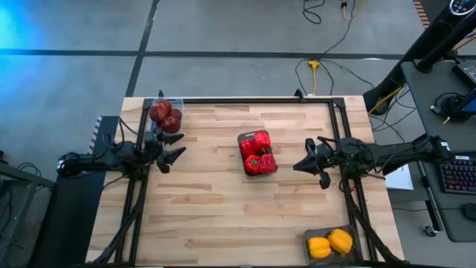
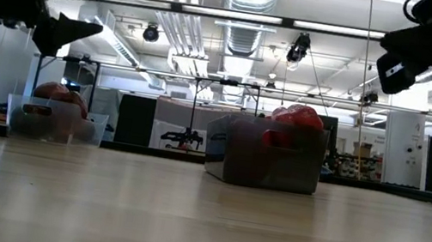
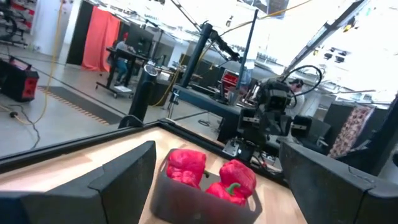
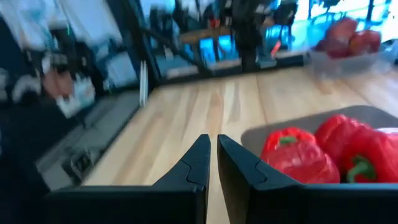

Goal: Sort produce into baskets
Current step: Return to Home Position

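Dark red apples (image 1: 165,115) lie in a clear plastic basket (image 1: 176,103) at the far left; they show in the low view (image 2: 59,96) too. Red bell peppers (image 1: 257,152) fill a dark mesh basket (image 1: 243,139) at the table's middle, also in the left wrist view (image 3: 211,177) and the right wrist view (image 4: 323,152). Yellow bell peppers (image 1: 330,243) lie in a dark basket (image 1: 327,231) at the near right. My left gripper (image 1: 177,149) is open and empty, above the table beside the apple basket. My right gripper (image 1: 300,164) is shut and empty, right of the red peppers.
A black frame rail (image 1: 245,100) runs along the table's far edge and down both sides. Bare wood lies between the baskets and across the near left (image 1: 193,223). A keyboard (image 1: 457,175) and cables lie off the table to the right.
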Action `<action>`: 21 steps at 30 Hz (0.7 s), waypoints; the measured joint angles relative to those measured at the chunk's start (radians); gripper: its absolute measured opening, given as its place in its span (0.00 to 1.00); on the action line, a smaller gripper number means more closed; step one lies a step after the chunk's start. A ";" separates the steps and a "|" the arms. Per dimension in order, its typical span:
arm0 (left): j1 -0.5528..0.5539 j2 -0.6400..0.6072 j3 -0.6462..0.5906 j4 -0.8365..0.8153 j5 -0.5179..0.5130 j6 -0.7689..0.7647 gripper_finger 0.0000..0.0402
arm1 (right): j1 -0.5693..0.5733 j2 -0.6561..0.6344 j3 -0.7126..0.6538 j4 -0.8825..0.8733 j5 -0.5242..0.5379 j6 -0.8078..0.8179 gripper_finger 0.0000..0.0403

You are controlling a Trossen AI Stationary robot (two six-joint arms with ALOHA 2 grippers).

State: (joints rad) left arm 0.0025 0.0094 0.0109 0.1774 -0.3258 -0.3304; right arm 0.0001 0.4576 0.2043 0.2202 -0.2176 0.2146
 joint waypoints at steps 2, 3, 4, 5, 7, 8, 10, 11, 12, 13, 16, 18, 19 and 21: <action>0.000 0.004 0.000 0.006 -0.015 0.005 0.81 | -0.015 -0.022 -0.053 0.062 0.000 0.029 0.06; 0.000 0.005 0.000 0.006 -0.017 0.007 0.81 | -0.017 -0.033 -0.078 0.085 0.001 0.032 0.06; 0.000 0.008 0.000 0.005 -0.018 0.006 0.81 | -0.016 -0.045 -0.101 0.105 0.000 0.028 0.06; 0.000 0.009 0.000 0.004 -0.017 0.004 0.81 | -0.016 -0.059 -0.123 0.116 0.000 0.012 0.06; 0.000 0.009 0.000 0.004 -0.015 -0.011 0.81 | -0.014 -0.093 -0.161 0.124 0.004 -0.011 0.06; 0.000 0.009 0.000 0.004 -0.015 -0.026 0.81 | -0.014 -0.114 -0.179 0.130 0.022 -0.009 0.06; 0.000 0.008 0.000 0.007 -0.010 -0.043 0.81 | -0.014 -0.154 -0.191 0.113 0.074 -0.011 0.06; 0.000 0.008 0.000 0.007 0.000 -0.047 0.81 | -0.014 -0.176 -0.190 0.094 0.085 -0.027 0.06; -0.001 0.008 0.000 0.007 0.010 -0.049 0.81 | -0.014 -0.198 -0.190 0.081 0.087 -0.046 0.06; -0.001 0.008 0.000 0.007 0.021 -0.053 0.81 | -0.014 -0.221 -0.190 0.084 0.087 -0.059 0.06; -0.003 0.009 -0.001 0.007 0.033 -0.064 0.81 | -0.014 -0.308 -0.190 0.023 0.087 -0.070 0.06; -0.003 0.009 -0.001 0.006 0.037 -0.065 0.81 | -0.014 -0.372 -0.191 -0.051 0.087 -0.068 0.06; -0.003 0.009 -0.001 0.003 0.037 -0.071 0.81 | -0.014 -0.403 -0.191 -0.081 0.087 -0.069 0.06; -0.003 0.009 -0.001 -0.011 0.037 -0.080 0.81 | -0.014 -0.457 -0.192 -0.129 0.105 -0.088 0.06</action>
State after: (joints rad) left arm -0.0006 0.0189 0.0101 0.1660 -0.2887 -0.4101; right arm -0.0139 0.0003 0.0122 0.0914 -0.1122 0.1267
